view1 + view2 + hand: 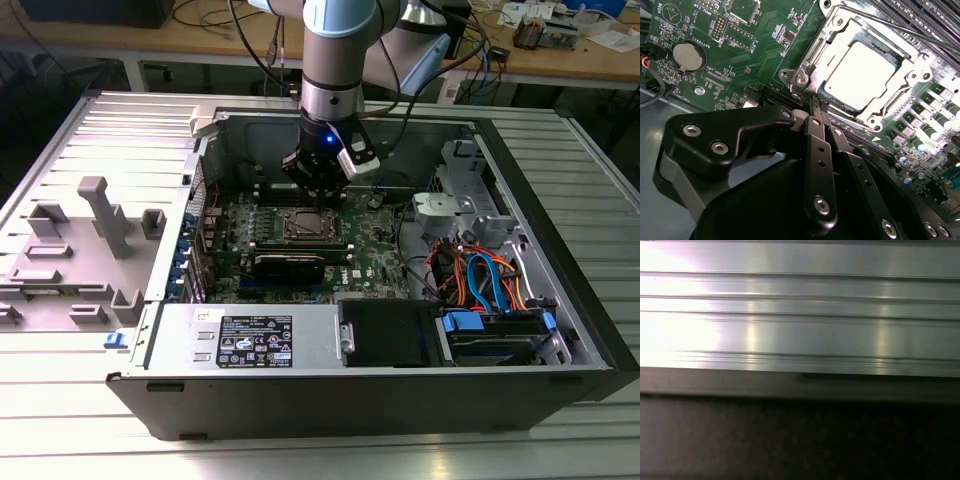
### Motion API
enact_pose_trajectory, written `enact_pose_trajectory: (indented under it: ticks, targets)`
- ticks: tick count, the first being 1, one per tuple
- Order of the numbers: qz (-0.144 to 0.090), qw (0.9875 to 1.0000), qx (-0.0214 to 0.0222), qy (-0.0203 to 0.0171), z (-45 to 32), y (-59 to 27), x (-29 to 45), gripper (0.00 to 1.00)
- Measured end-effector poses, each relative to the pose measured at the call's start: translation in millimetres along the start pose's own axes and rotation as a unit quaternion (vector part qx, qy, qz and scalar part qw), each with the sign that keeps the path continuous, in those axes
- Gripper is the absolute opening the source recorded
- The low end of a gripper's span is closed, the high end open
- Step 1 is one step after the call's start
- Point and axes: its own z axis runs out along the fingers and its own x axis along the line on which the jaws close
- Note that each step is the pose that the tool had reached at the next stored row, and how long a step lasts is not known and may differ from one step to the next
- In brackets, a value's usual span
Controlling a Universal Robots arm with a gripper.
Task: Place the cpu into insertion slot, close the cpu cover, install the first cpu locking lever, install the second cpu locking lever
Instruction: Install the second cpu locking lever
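Ext view: my arm (335,60) drops straight down into the open pc case (300,410), which lies on the ribbed alu table (60,440). The gripper (318,192) hangs right over the insertion slot (308,222) on the green mobo (370,265). The slot is directly under the tips and v. close; whether they make contact I can't tell from this angle. Drive bay w/ orange and blue cables (480,275) sits well off to one side of the gripper, toward the ext view's right.

2nd wrist view: the black fingers (812,145) run fwd and meet at the tips, pressed together, no gap I can make out and nothing visibly pinched between them. The tips end at the near corner of the slot's silvery rim, just beside a corner screw (801,80). Touching or a hair above, can't say.

The cpu (857,75) lies flat in the slot just beyond the tips, its pale metal top facing up. The cpu cover (850,30) is down around it, frame lying flat, chip showing thru the window. A thin metal rod (895,29) runs along the far side of the slot from the gripper; latched or not, can't tell. A coin battery (688,55) sits well apart from the fingers, off to the side on the board.

1st wrist view: a ribbed metal surface (800,305), bright w/ glare, and a dark band (800,385) along its edge.
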Motion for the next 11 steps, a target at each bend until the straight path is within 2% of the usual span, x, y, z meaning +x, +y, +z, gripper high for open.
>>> enact_pose_trajectory:
  ticks: [9, 11]
  targets:
    - [0.000, 1.0000, 0.0000, 0.0000, 0.0, -0.9, 0.0, 0.11]
    - [0.000, 1.0000, 0.0000, 0.0000, 0.0, -4.5, 0.1, 0.11]
